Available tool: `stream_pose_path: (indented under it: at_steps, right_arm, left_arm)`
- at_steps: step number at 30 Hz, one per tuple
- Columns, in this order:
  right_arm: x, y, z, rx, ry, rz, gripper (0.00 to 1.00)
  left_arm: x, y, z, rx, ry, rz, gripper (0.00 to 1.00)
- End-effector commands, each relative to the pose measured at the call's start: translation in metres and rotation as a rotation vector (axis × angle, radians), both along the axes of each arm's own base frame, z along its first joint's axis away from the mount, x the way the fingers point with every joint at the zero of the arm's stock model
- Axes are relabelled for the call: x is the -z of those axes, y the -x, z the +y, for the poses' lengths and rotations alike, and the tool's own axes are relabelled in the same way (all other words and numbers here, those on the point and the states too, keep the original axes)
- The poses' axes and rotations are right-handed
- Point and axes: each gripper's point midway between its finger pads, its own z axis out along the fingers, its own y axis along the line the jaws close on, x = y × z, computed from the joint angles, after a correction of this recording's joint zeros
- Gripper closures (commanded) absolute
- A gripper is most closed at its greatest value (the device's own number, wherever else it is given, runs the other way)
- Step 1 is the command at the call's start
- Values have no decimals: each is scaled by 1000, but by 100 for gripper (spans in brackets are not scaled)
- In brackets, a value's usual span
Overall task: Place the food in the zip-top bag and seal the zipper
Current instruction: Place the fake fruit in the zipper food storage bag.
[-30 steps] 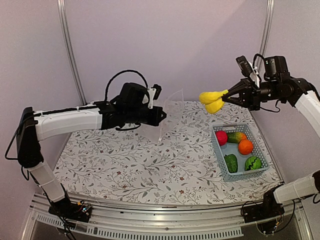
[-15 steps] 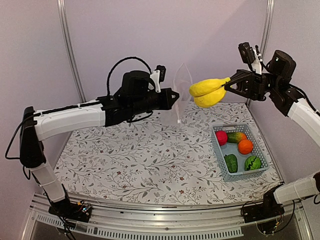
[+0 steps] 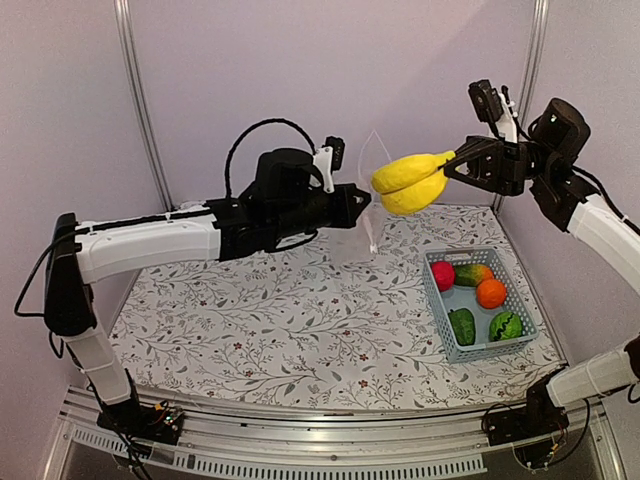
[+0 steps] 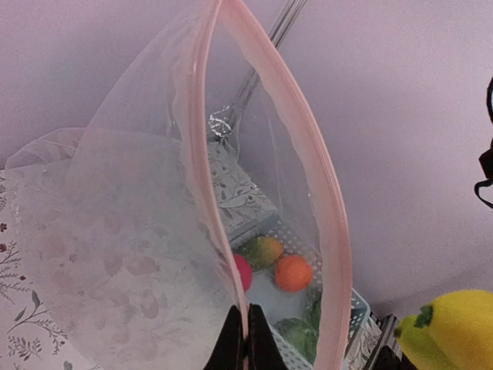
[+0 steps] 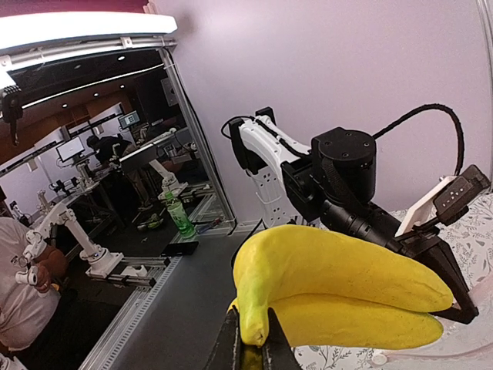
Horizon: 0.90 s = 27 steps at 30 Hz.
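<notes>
My left gripper is shut on the pale pinkish zipper strip of the clear zip-top bag and holds the bag high in the air, its mouth gaping open. My right gripper is shut on the stem of the yellow bananas and holds them in the air right beside the bag's mouth; the bananas also show in the right wrist view. The red apple, mango, orange, dark green piece and striped green ball lie in the blue basket.
The light blue lattice basket stands at the right of the floral tablecloth. A purple wall rises close behind both arms. The left arm stretches across the table's left half at mid height.
My left gripper has lifted the bag higher and to the right. My right gripper has carried the bananas up and to the left, until they are next to the bag's mouth.
</notes>
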Motion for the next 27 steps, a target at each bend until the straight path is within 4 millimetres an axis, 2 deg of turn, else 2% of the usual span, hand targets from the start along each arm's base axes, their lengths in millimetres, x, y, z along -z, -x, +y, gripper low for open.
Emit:
stream_pose_path:
  at_steps: [1,9,16,21,27]
  right_arm:
    - [-1,-15,7,10,-6,18,100]
    - [14,-39,14,25,9,63,100]
    - [30,-62,10,117,9,113,100]
    - [42,-84,11,229,7,178,100]
    - [64,-99,13,286,29,244,100]
  left_arm:
    - [-27,15,-1,16,49,-44,100]
    - [-30,27,7,9,63,-49,100]
    - [-31,33,15,-5,70,-53,100]
    - [-29,35,12,-2,75,-58,100]
    - [-26,38,5,9,72,-56,100]
